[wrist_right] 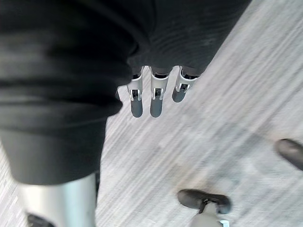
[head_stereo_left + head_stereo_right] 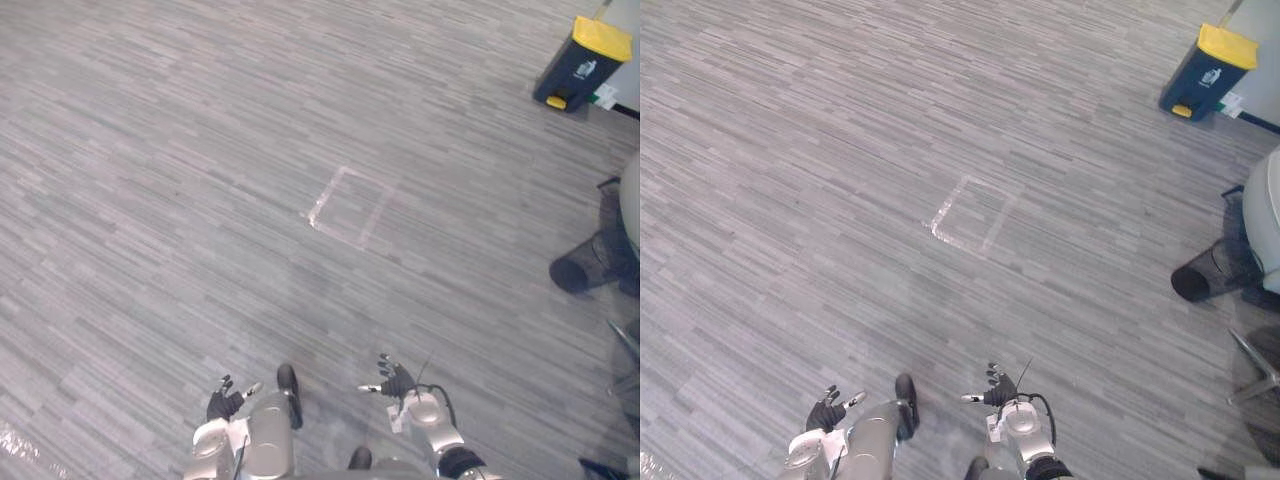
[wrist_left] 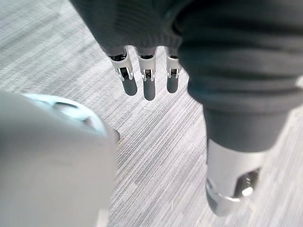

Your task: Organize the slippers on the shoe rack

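Both hands empty over the floor; the job looks to be at the searching stage.

The left hand [image 2: 225, 400] hangs low at 7 o'clock and the right hand [image 2: 395, 380] at 5 o'clock. On each, the fingers [image 3: 148, 87] are straight and relaxed with the thumb apart, and nothing is held; the right hand's fingers [image 1: 157, 101] point down at the grey floor [image 2: 180, 180]. Where the slippers and the shoe rack stand cannot be told from these views. A taped square [image 2: 328, 192] marks the floor at 12 o'clock, and a yellow-lidded bin [image 2: 583, 62] stands well apart at 2 o'clock. The step in hand is judged to be finding the rack. It would go best with a slow turn until the slippers sit squarely ahead, hands kept loose and open for reaching down.
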{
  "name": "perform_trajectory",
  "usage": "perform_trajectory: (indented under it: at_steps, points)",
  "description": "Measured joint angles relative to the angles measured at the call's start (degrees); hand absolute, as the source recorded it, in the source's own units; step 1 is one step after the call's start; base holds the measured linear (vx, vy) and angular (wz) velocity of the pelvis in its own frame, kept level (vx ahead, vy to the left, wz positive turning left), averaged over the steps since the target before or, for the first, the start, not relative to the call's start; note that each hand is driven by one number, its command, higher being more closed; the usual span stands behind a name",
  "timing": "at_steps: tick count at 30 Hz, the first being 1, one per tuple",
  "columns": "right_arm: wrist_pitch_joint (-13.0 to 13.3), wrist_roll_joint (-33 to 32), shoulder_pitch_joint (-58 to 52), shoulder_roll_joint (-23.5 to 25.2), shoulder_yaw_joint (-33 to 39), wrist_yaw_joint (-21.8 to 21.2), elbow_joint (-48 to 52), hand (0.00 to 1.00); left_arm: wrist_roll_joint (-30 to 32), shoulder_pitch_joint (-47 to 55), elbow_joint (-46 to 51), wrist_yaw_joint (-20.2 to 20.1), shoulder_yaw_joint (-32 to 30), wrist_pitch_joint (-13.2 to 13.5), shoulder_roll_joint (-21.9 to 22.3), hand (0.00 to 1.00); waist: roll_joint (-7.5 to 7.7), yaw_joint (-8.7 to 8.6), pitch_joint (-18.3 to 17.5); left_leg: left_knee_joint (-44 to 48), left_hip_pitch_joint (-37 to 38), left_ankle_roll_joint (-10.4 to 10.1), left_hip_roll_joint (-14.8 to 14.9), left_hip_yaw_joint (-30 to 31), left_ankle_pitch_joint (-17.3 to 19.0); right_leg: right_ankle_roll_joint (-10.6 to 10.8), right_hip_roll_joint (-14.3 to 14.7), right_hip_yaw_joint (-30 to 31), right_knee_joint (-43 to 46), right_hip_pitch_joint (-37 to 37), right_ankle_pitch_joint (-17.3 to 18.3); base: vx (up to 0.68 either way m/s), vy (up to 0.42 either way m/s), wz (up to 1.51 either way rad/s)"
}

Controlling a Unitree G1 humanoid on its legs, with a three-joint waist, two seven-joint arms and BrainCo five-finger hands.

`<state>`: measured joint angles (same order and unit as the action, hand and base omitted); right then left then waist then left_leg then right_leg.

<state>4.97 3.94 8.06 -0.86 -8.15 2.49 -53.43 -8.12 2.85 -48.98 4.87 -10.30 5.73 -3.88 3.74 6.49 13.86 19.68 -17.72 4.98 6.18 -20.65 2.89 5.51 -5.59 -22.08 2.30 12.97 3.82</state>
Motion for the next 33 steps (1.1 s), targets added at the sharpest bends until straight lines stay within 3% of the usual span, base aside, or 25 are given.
perform_trajectory:
  at_steps: [1,2,3,4,5,6,7,9,10,12,14,15,17,18,19,21,22,24,26,28,29,30,31,32,33]
  points:
    - [0.36,0.01,-0.06,0.21,-0.01,0.00,0.11,0.00,-0.01,0.13,0.03,0.06,-0.18,0.05,0.12,0.00,-0.03,-0.02,-0.02,2.31,0.51,0.63,0.24,0.35,2.27,1.03,-0.71,-0.03,2.96,0.05,-0.95,0.38,0.173,0.06]
    - [0.46,0.00,-0.31,0.42,0.00,-0.07,-0.03,0.00,0.06,0.51,-0.10,0.07,0.13,0.01,0.14,0.00,-0.53,-0.03,-0.10,4.97,2.40,-0.35,1.12,0.93,7.27,3.21,-2.27,0.79,14.61,-2.52,0.46,0.51,0.247,0.04]
    - [0.40,0.10,-0.59,0.86,0.01,-0.20,-0.12,0.00,0.06,0.53,-0.47,0.03,0.46,-0.14,-0.05,0.00,-0.24,-0.12,-0.02,6.98,4.34,-0.91,1.26,0.92,10.71,3.44,-5.88,1.23,31.31,-8.05,-0.26,0.50,0.245,-0.01]
    - [0.37,0.10,-0.73,0.97,0.00,-0.26,-0.12,0.00,-0.01,0.53,-0.69,0.03,0.69,-0.16,-0.30,0.00,-0.12,-0.13,0.00,7.29,5.14,-1.09,1.18,0.82,11.51,3.20,-7.12,1.31,37.01,-10.09,-0.39,0.48,0.218,-0.03]
    - [0.24,0.12,-1.22,1.02,-0.03,-0.35,-0.20,0.00,0.05,0.68,-1.41,0.05,1.34,-0.55,-1.05,0.00,-0.23,-0.29,0.06,7.14,8.91,-1.58,1.02,0.74,13.66,1.81,-9.36,1.45,51.68,-15.61,0.26,0.42,0.158,-0.05]
    - [0.20,0.17,-2.01,0.98,0.01,-0.50,-0.20,0.00,0.05,1.44,-1.39,0.15,1.79,-0.98,-1.66,0.00,-0.63,-0.75,0.24,5.48,13.17,-1.99,0.98,0.72,14.92,-0.91,-9.57,0.38,57.47,-18.48,1.96,0.43,0.143,-0.05]
    - [0.19,0.18,-2.41,0.98,0.02,-0.55,-0.20,0.00,0.05,1.71,-1.40,0.23,2.10,-1.10,-1.89,0.00,-0.57,-0.87,0.19,4.46,14.71,-2.21,0.77,0.66,15.18,-1.82,-9.49,-0.21,57.87,-19.68,2.65,0.42,0.116,0.03]
    - [0.17,0.20,-3.05,0.85,0.26,-0.63,-0.18,0.00,0.06,2.40,-1.39,0.30,2.43,-1.14,-2.03,0.00,-0.42,-2.05,0.09,1.47,18.33,-2.44,0.12,0.51,15.71,-3.11,-9.24,-2.91,54.26,-23.61,4.93,0.39,0.083,0.10]
    - [0.16,0.37,-2.83,0.75,0.76,-0.72,-0.09,0.00,0.10,2.27,-1.51,0.24,2.59,-1.17,-1.68,0.00,-0.68,-3.29,0.23,-0.47,20.70,-2.86,-0.58,0.56,16.32,-4.30,-8.51,-4.95,45.69,-28.54,6.44,0.38,0.057,0.07]
    - [0.13,0.42,-2.93,0.58,0.85,-0.74,-0.02,0.00,0.17,1.91,-1.60,0.20,2.83,-1.19,-1.47,0.00,-1.33,-3.51,0.63,-2.06,22.85,-3.15,-0.65,0.43,16.48,-3.86,-6.15,-6.45,34.06,-30.49,5.86,0.36,0.033,0.06]
    - [-0.23,0.46,-3.30,0.39,0.87,-0.85,-0.01,0.00,0.58,0.98,-1.77,0.20,3.19,-1.15,-1.47,0.00,-1.55,-3.65,0.78,-6.22,27.49,-5.17,-1.61,0.80,17.21,-3.16,-1.72,-8.49,11.33,-31.09,-0.38,0.54,-0.018,0.20]
    - [-0.31,0.46,-3.68,0.34,0.88,-0.89,0.00,0.00,1.19,0.94,-2.01,0.15,3.67,-1.15,-1.56,0.00,-1.39,-3.64,0.69,-7.08,29.59,-6.66,-2.15,0.98,18.09,-4.16,-0.81,-8.40,8.20,-31.16,-2.17,0.65,-0.097,0.40]
    - [-0.39,0.45,-5.54,0.38,0.83,-1.13,0.02,0.00,1.46,1.96,-2.36,0.08,4.08,-1.11,-1.90,0.00,0.00,-4.00,-0.62,-5.65,32.42,-9.33,-3.33,3.20,19.78,-9.31,-0.64,-5.55,9.74,-31.12,-4.97,0.60,-0.150,0.55]
    - [-0.45,0.43,-5.94,-0.22,1.23,-1.36,0.30,0.00,1.89,1.86,-2.65,0.07,4.63,-1.13,-1.82,0.00,-0.59,-4.58,-1.80,1.14,31.01,-10.14,-1.67,5.67,20.23,-10.95,-0.61,-5.08,14.73,-31.73,-6.56,0.67,-0.221,0.52]
    - [-0.43,0.42,-6.20,-1.25,1.15,-1.43,0.53,0.00,2.02,1.59,-2.96,-0.10,5.16,-1.14,-1.33,0.00,-2.85,-4.53,-3.01,14.01,25.97,-12.19,2.87,6.18,18.22,-11.11,1.13,-6.23,15.46,-30.27,-3.56,0.80,-0.250,0.34]
    - [-0.47,0.39,-5.73,-1.88,1.06,-1.38,0.70,0.00,2.47,1.92,-3.25,-0.07,4.75,-1.16,-0.44,0.00,-5.01,-4.01,-2.87,27.14,20.89,-10.84,7.84,5.04,11.87,-11.80,4.08,-5.56,13.79,-27.29,-1.79,0.58,-0.146,-0.25]
    - [-0.50,0.32,-5.34,-1.68,0.88,-1.35,0.62,0.00,2.48,2.34,-3.67,-0.10,4.54,-1.25,0.19,0.00,-6.29,-3.37,-2.77,38.91,16.23,-9.43,12.86,2.98,9.26,-13.05,6.84,-4.55,11.32,-23.39,-0.43,0.59,-0.077,-0.48]
    - [-0.55,-0.09,-5.13,-1.35,1.17,-1.28,0.48,0.00,2.45,1.48,-3.63,-0.16,4.52,-1.26,-0.29,0.00,-4.86,-3.28,-1.87,43.46,11.67,-8.70,13.79,1.71,12.52,-12.38,7.08,-2.92,9.74,-19.12,0.81,0.62,-0.071,-0.31]
    - [-0.55,-0.13,-4.70,-1.27,1.18,-1.26,0.51,0.00,2.49,0.59,-2.78,-0.22,4.53,-0.94,-1.01,0.00,-2.55,-2.90,-1.45,35.94,5.38,-8.10,11.24,1.02,15.64,-11.16,6.57,0.19,5.75,-12.54,1.71,0.51,-0.013,-0.49]
    - [-0.53,-0.17,-3.96,-1.45,1.42,-1.15,0.52,0.00,2.46,0.50,-2.03,-0.22,4.49,-0.84,-1.05,0.00,-2.07,-2.80,-0.98,26.84,3.11,-8.53,9.01,1.89,15.93,-11.08,6.34,2.43,4.60,-10.65,1.74,0.42,0.096,-0.74]
    - [-0.52,-0.16,-3.13,-1.18,2.26,-0.87,0.51,0.00,2.47,0.28,-1.20,-0.19,4.43,-0.60,-1.23,0.00,-1.47,-2.54,-0.33,15.30,1.04,-8.21,5.55,5.99,14.90,-9.71,5.15,4.64,3.85,-9.00,2.56,0.51,0.226,-0.99]
    - [-0.49,-0.14,-2.87,-1.02,3.05,-0.51,0.47,0.00,2.46,0.19,-1.13,-0.15,4.30,-0.24,-1.26,0.00,-1.33,-2.38,-0.02,2.79,0.74,-9.38,2.84,11.52,10.32,-7.74,4.30,6.63,3.60,-7.63,3.72,0.50,0.261,-0.87]
    - [-0.46,-0.10,-2.87,-1.01,3.20,-0.38,0.37,0.00,2.37,0.17,-1.14,-0.20,4.20,-0.14,-1.22,0.00,-1.28,-2.29,0.13,0.57,0.78,-9.74,2.43,12.83,7.50,-7.35,4.14,7.33,3.52,-7.13,3.94,0.47,0.321,-1.13]
    - [-0.50,-0.04,-3.26,-0.86,3.06,0.02,-0.18,0.00,2.25,0.13,-1.38,-0.08,2.95,0.02,-0.67,0.00,-0.94,-0.93,0.16,-2.46,3.66,-9.24,0.76,14.48,-0.44,-5.06,3.42,10.52,3.28,-6.01,5.34,0.40,0.282,-0.92]
    - [-0.45,-0.01,-3.50,0.08,2.69,0.06,-0.10,0.00,2.29,0.05,-1.40,0.03,2.69,0.03,-1.44,0.00,0.12,-1.04,0.01,-1.27,3.77,-9.30,0.22,13.36,1.90,-4.87,2.03,10.46,3.69,-6.00,5.32,0.40,0.260,-0.87]
